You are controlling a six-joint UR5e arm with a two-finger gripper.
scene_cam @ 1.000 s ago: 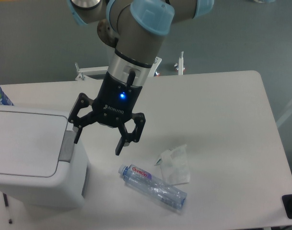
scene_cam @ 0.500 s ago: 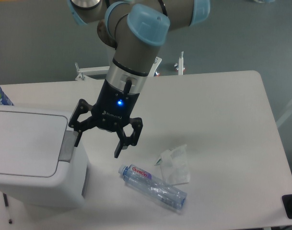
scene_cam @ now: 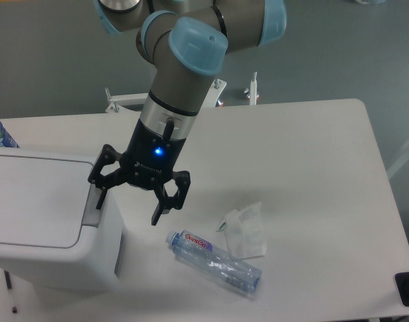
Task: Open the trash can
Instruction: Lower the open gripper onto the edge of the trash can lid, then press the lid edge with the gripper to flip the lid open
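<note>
The trash can [scene_cam: 46,231] is smooth white plastic with a dull sheen, its push tab [scene_cam: 91,208] a matt grey. The hand [scene_cam: 127,203] looks like matt black metal or plastic. The bottle [scene_cam: 214,260] is clear, glossy, crinkled plastic. The surface [scene_cam: 298,174] is smooth matt white.

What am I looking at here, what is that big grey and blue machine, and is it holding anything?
It is a robot arm, seen by one fixed camera looking down at a white table. At the arm's end is a black two-finger gripper, the robot's hand. Its fingers are spread open and hold nothing. One finger hangs right at the grey push tab of the white trash can on the left, whose lid is shut. On the table also lie a clear plastic bottle on its side and a crumpled clear wrapper just beside it.
</note>
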